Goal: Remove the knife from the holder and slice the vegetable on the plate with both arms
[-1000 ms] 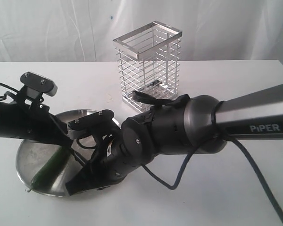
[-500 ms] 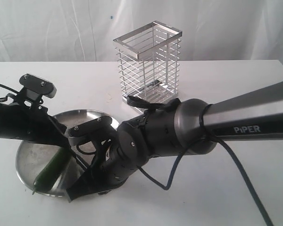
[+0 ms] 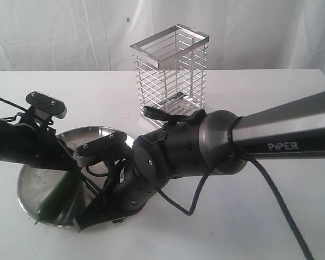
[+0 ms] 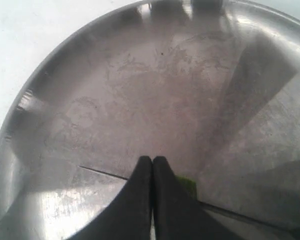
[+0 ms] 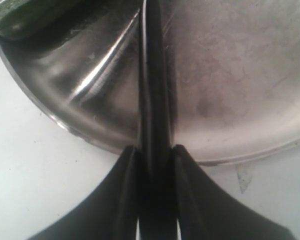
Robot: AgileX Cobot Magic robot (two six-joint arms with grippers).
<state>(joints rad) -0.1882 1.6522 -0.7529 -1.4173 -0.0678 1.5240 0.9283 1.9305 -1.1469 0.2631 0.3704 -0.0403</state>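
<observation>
Exterior view hides much of the work. The right arm (image 3: 222,143), a bulky black wrist on a silver-grey link lettered PiPER, reaches across and covers the near right part of the plate (image 3: 35,181). Its gripper shows there only as a dark wedge at the plate's front rim. The left arm (image 3: 16,146) runs off that view's left edge.

The vegetable (image 3: 57,196), slender and dark green, lies in the plate toward its near left side, its upper end lost under the left arm. In the left wrist view only a small green patch of it peeks out just beside the fingertips; whether they press on it cannot be told.

The plate is round, shallow, scuffed shiny steel with a raised rim, on a white table (image 3: 271,216). Behind it, well apart, the holder (image 3: 170,70) stands upright, a tall open-topped basket of horizontal wires.

The left gripper (image 4: 152,162) has its black tapered fingers (image 4: 137,200) pressed together with no gap, low over the plate floor. The right gripper (image 5: 152,150) has its fingers (image 5: 122,190) slightly apart, clamped on the handle of the knife (image 5: 152,90). The knife is slim and all black and reaches over the rim into the plate. Its tip shows in the left wrist view, left of the fingertips.
</observation>
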